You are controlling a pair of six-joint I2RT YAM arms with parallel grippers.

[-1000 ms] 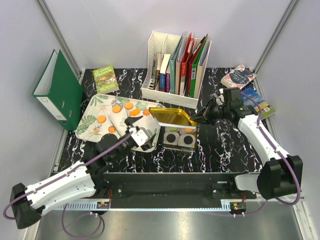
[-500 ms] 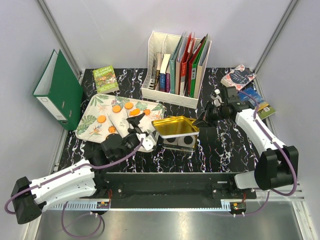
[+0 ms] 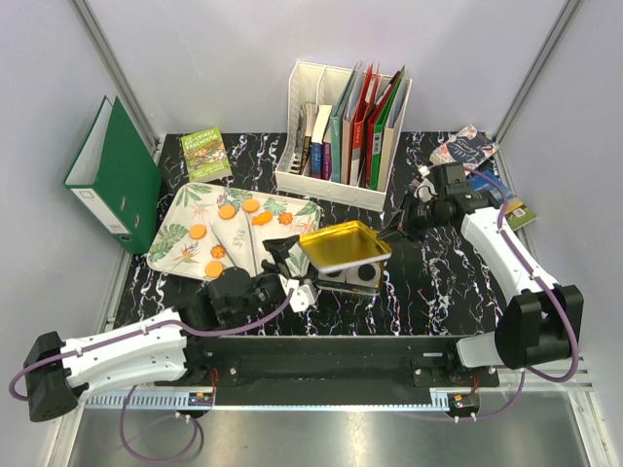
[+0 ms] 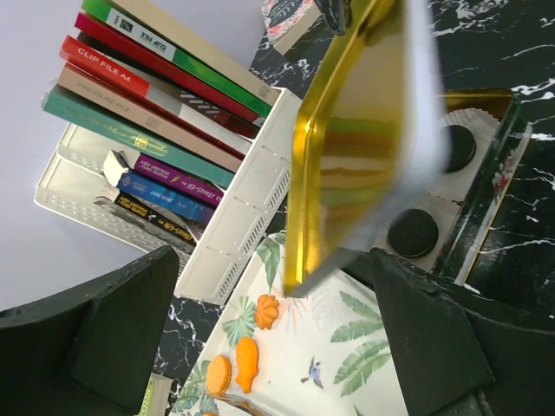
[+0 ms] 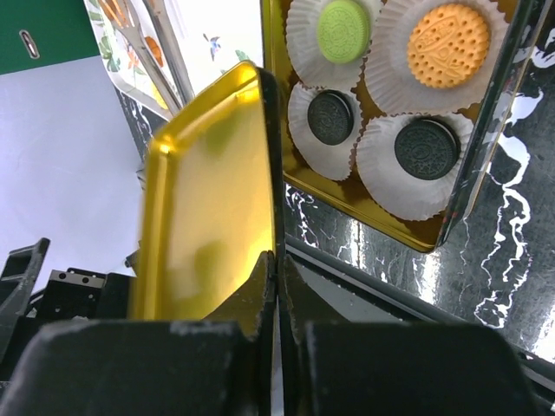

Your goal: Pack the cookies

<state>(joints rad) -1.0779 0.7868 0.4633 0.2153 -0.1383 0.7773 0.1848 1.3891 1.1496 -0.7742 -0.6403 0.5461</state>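
The gold tin [image 3: 362, 279] holds white paper cups with one green cookie [image 5: 342, 29], one orange cookie [image 5: 448, 43] and two black cookies [image 5: 426, 148]. My right gripper [image 3: 394, 231] is shut on the right edge of the gold lid [image 3: 343, 245] and holds it tilted well above the tin; the pinch shows in the right wrist view [image 5: 277, 260]. My left gripper [image 3: 292, 272] is open at the lid's left corner [image 4: 360, 139], which hangs between its fingers [image 4: 442, 338]. Several orange cookies [image 3: 251, 205] lie on the leaf-print tray [image 3: 185, 219].
A white file box [image 3: 346, 126] with folders stands behind the tin. A green binder [image 3: 117, 175] leans at the left wall. A green book [image 3: 206, 154] lies behind the tray, and two books [image 3: 465, 148] lie at the back right.
The lid has moved only a little and is still tilted over the tin. My left gripper has moved right and nearer, off the tray to the lid's left corner.
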